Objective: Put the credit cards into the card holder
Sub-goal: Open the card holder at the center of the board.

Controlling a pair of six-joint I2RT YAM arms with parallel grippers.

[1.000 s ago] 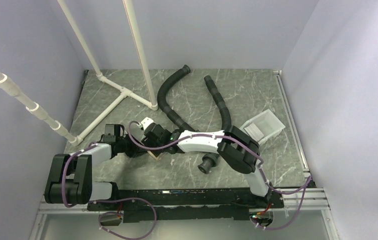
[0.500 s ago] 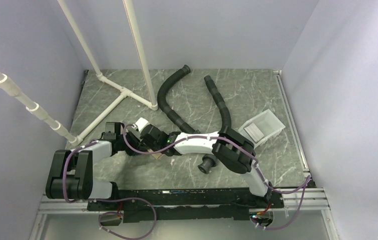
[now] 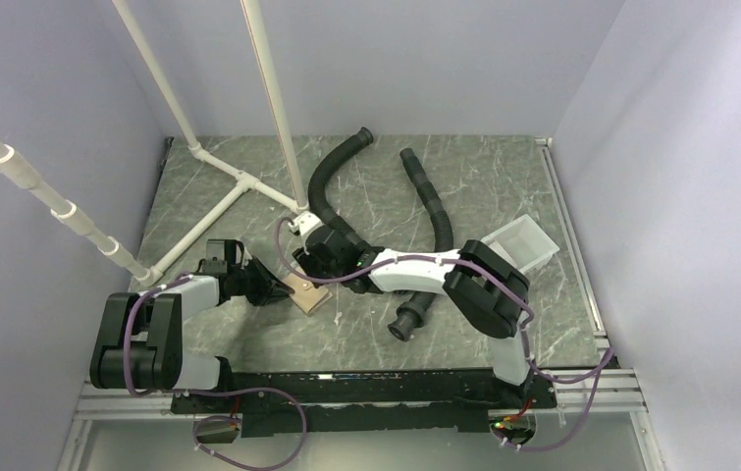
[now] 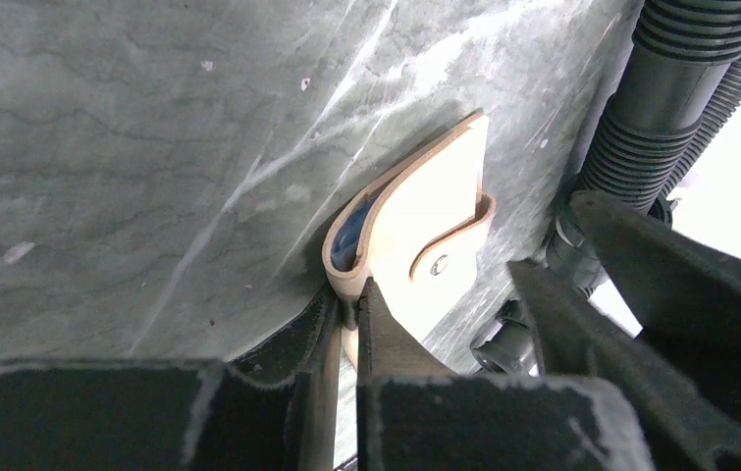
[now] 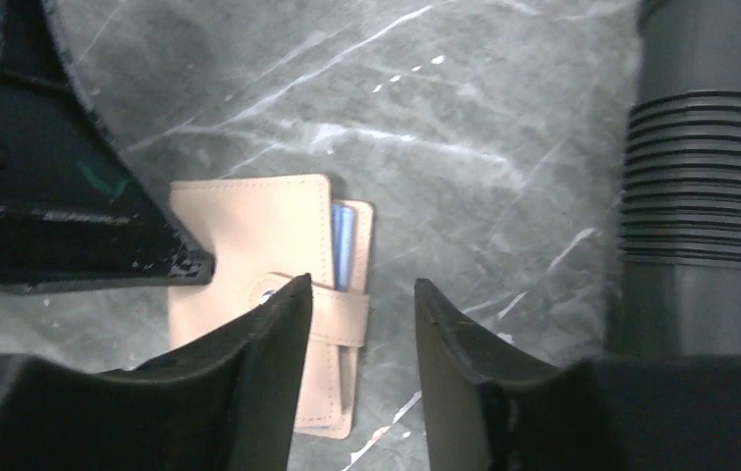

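The card holder (image 3: 308, 293) is a tan wallet lying folded on the marble table, its snap tab (image 5: 344, 319) wrapped over one edge. A blue edge of the credit cards (image 5: 343, 245) shows between its flaps, and blue also shows inside the fold (image 4: 349, 240). My left gripper (image 4: 351, 306) is shut on the card holder (image 4: 425, 231) at its folded edge. My right gripper (image 5: 358, 294) hovers open just beside and above the tab, holding nothing. From above, the left gripper (image 3: 280, 288) meets the wallet from the left and the right gripper (image 3: 309, 259) stands behind it.
Two black corrugated hoses (image 3: 332, 186) (image 3: 432, 204) lie behind the wallet, one close beside my right gripper (image 5: 697, 177). A white pipe frame (image 3: 238, 183) stands at the back left. A shallow white tray (image 3: 523, 242) sits at the right, partly behind the right arm.
My right gripper has lifted off the card holder and drawn back toward the hoses, uncovering the wallet. The left gripper keeps its hold in the same place.
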